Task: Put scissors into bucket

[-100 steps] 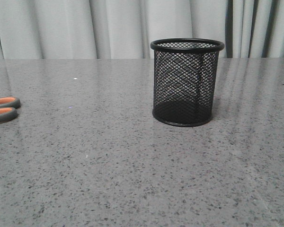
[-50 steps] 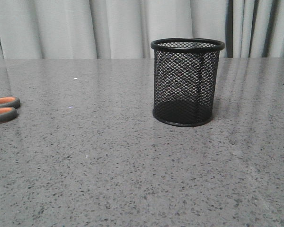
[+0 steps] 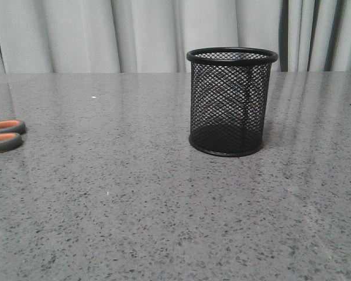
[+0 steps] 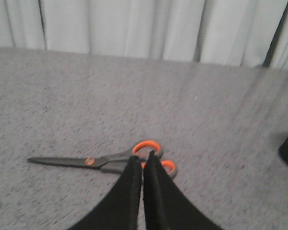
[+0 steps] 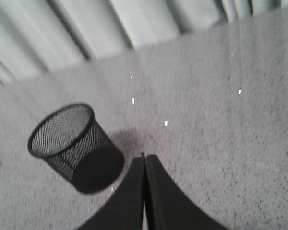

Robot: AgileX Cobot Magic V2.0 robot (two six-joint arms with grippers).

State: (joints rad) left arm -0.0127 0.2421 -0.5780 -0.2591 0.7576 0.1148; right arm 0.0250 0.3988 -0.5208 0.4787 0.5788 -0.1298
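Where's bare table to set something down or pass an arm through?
Bare stretch between the scissors at the left edge and the bucket; also the whole near strip of table in front of both, and right of the bucket. Nowhere crowded. Left end effector sits shut just over the scissors' handles.

A grey speckled table fills the foreground. Pale pleated curtains hang along its far edge.

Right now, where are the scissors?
The scissors lie flat on the table at the far left edge of the front view, only their handles showing, well left of the bucket and just beyond the shut left gripper.
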